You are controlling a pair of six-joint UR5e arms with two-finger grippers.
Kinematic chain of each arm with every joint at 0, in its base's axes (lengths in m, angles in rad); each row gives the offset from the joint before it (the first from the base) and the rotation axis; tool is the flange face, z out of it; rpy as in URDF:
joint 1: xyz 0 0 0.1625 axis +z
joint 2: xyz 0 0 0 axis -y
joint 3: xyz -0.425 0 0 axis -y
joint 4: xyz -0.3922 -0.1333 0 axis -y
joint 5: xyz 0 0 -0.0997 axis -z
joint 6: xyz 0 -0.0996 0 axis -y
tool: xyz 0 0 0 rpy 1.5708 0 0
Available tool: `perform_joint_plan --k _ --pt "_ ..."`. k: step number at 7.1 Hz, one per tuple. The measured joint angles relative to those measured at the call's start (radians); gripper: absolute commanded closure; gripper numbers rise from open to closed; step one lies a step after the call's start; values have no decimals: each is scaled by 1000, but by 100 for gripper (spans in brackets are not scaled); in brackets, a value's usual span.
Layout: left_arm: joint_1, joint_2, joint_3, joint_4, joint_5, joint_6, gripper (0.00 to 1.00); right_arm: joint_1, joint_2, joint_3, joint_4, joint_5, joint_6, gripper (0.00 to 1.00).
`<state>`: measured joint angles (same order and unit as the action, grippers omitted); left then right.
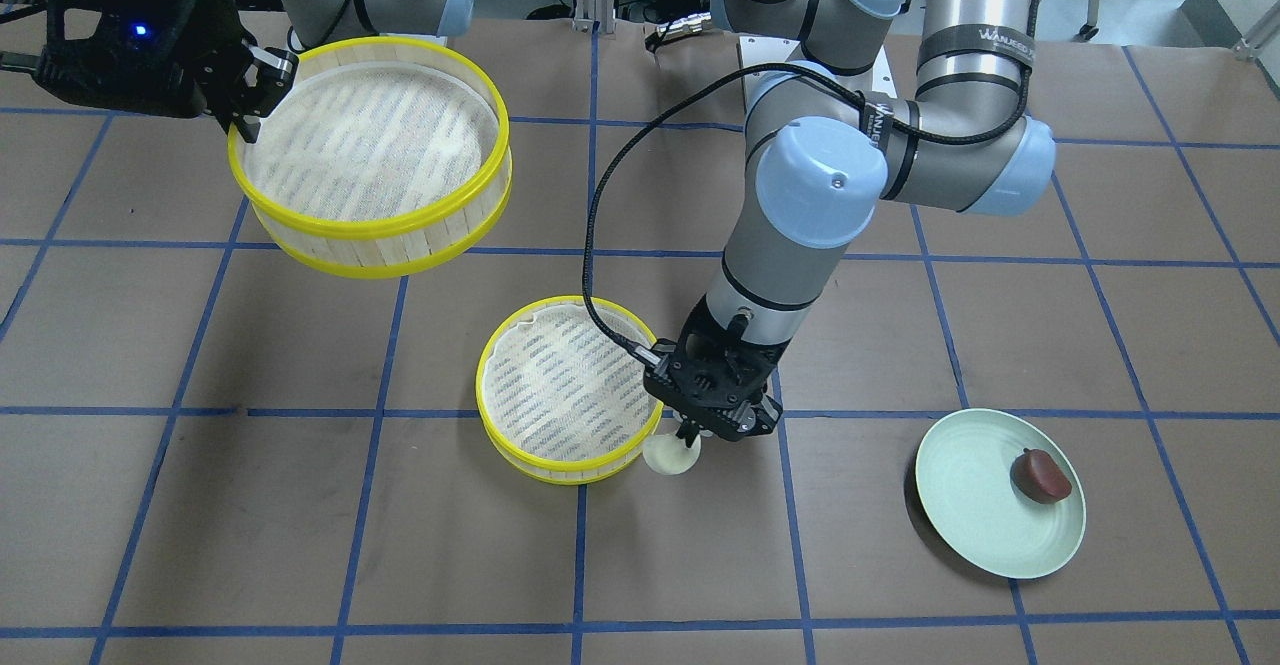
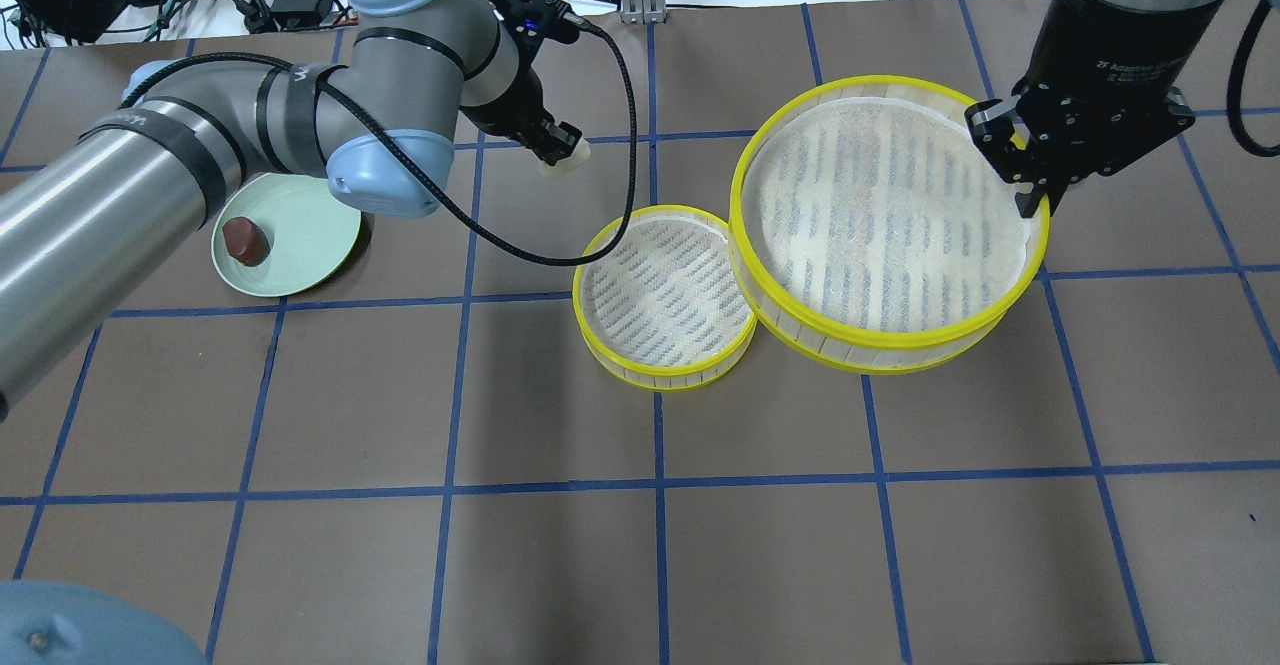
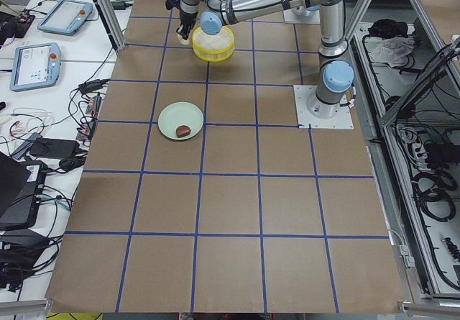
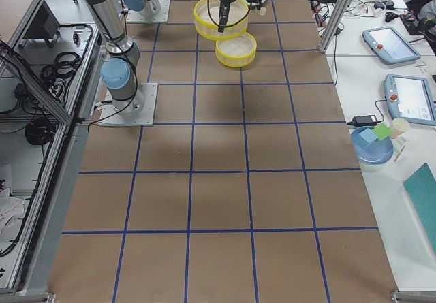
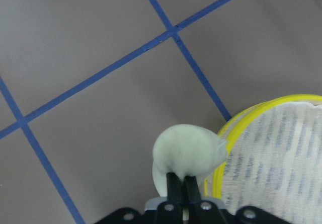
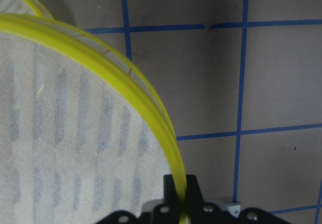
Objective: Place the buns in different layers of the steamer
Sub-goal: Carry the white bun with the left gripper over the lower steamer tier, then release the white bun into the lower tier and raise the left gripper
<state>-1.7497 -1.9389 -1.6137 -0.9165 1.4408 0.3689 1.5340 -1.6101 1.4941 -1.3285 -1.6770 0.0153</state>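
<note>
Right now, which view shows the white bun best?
The left wrist view: the white bun sits large in the frame, pinched between the left fingers, beside the lower tray's yellow rim. The front-facing and overhead views show it small; the side views show at most a speck.

The table (image 1: 300, 545) is covered in brown paper crossed by a grid of blue tape lines. One steamer tray (image 1: 550, 395) with a yellow rim and a bare whitish mesh floor rests flat on it. The tray's rim lies just beside the left gripper (image 1: 688, 437), on that gripper's right and a little nearer the robot. It lies lower than the right gripper (image 1: 245, 115) and off to that gripper's left. A pale green plate (image 1: 970, 495) sits on the paper well apart from the left gripper, on its left. The left arm's pale base plate (image 3: 302, 115) is fixed to the tabletop.
</note>
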Motion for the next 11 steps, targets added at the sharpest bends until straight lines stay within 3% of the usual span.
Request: perform_joint_plan --k 3,4,5,6,11 --pt "-75 -21 -30 1 -29 -43 100 0 0 0 1 0 -1 100" --pt "-95 -23 -45 -1 -48 -67 82 0 0 0 0 1 -1 100" --pt "-109 -23 -55 -4 -58 -85 17 0 0 0 0 1 -1 100" --pt "-115 -23 -61 -4 -61 -97 0 0 0 0 0 1 -1 100" --pt "-102 5 -55 -18 -21 -146 0 0 -1 -1 -1 6 -1 100"
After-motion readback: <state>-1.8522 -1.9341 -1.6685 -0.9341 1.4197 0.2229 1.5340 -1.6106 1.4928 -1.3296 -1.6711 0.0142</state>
